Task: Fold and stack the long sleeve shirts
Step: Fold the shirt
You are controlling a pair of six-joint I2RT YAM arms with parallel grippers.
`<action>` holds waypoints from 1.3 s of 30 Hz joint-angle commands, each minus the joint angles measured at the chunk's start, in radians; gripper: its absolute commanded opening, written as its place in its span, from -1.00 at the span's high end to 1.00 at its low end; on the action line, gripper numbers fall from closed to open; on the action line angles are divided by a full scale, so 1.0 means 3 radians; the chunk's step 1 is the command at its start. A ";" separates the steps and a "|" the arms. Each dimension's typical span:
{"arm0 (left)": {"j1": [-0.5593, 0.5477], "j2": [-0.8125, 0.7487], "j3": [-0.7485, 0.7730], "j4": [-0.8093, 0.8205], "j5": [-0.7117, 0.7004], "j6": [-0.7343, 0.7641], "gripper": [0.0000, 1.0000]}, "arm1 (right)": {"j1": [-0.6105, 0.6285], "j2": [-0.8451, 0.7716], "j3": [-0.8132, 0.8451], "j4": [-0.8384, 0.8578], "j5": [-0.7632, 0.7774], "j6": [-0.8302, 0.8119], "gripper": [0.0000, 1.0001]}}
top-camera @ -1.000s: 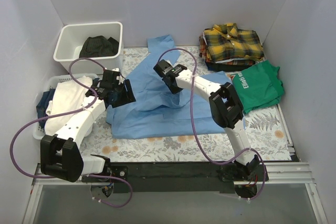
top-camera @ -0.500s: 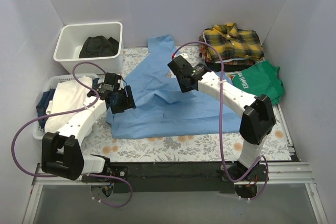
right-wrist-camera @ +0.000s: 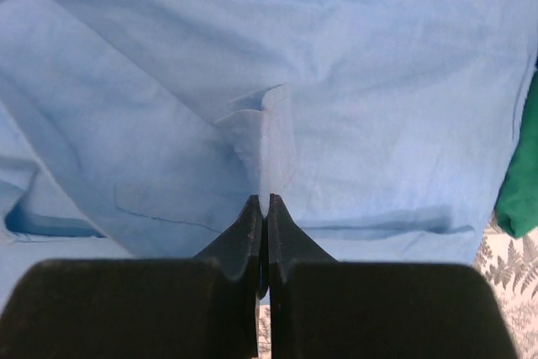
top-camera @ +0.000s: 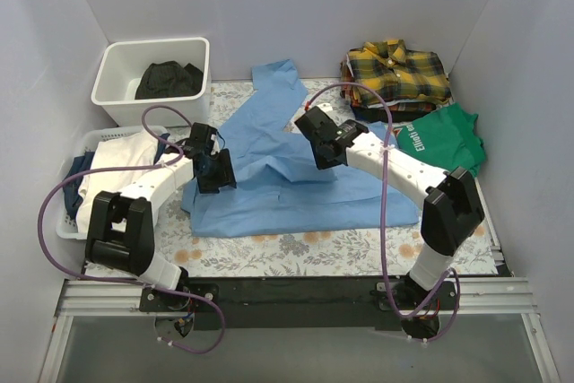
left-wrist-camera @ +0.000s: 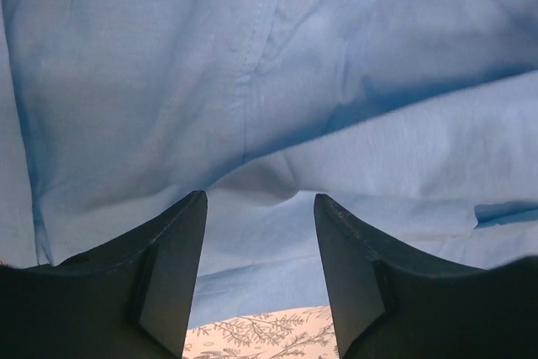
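Observation:
The light blue long sleeve shirt (top-camera: 287, 187) lies spread and rumpled on the middle of the table, one sleeve (top-camera: 273, 78) reaching toward the back wall. My right gripper (top-camera: 323, 157) is shut on a raised fold of the shirt (right-wrist-camera: 273, 136) near the shirt's centre; the right wrist view shows the right gripper (right-wrist-camera: 263, 199) pinching that ridge. My left gripper (top-camera: 216, 175) hovers over the shirt's left part. In the left wrist view the left gripper (left-wrist-camera: 259, 199) is open, with blue cloth (left-wrist-camera: 252, 81) beneath it. The yellow-and-black plaid shirt (top-camera: 395, 71) sits folded at the back right.
A green T-shirt (top-camera: 444, 145) lies beside the plaid pile. A white bin (top-camera: 117, 65) at the back left holds a black garment (top-camera: 169, 78). A laundry basket (top-camera: 65, 221) with white cloth (top-camera: 112, 172) stands at the left edge. Grey walls enclose three sides.
My right gripper has moved right and slightly forward with the fold of blue cloth in it, its arm bending more at the elbow. The left gripper has shifted a little right over the shirt and narrowed slightly.

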 commanded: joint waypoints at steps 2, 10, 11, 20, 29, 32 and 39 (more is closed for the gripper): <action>0.0010 -0.0070 0.0139 0.0203 -0.0008 0.0099 -0.05 | -0.0158 -0.0389 -0.0328 -0.0006 0.0185 0.0343 0.97; 0.0015 -0.0131 0.0042 0.0315 0.0216 0.0196 -0.03 | -0.0215 -0.0339 -0.0360 -0.0012 0.0087 0.0338 0.97; 0.0010 -0.0162 0.0037 0.0336 0.0247 0.0226 0.00 | -0.0215 -0.0323 -0.0349 -0.0017 0.0077 0.0333 0.97; 0.0015 -0.0433 -0.0152 0.0627 0.0320 0.0584 -0.12 | -0.0332 -0.0292 -0.0329 -0.0012 -0.0122 0.0328 0.97; 0.0010 -0.0187 -0.0142 0.0739 0.0906 0.0569 0.05 | -0.0654 -0.0394 -0.0441 -0.0006 -0.0449 0.0359 0.97; 0.0010 -0.0304 -0.0208 0.0832 0.1147 0.0574 0.27 | -0.0715 -0.0395 -0.0477 0.0014 -0.0531 0.0338 0.97; 0.0010 -0.0561 -0.0428 0.0924 0.1459 0.0600 0.51 | -0.0813 -0.0287 -0.0451 0.0014 -0.0695 0.0354 0.97</action>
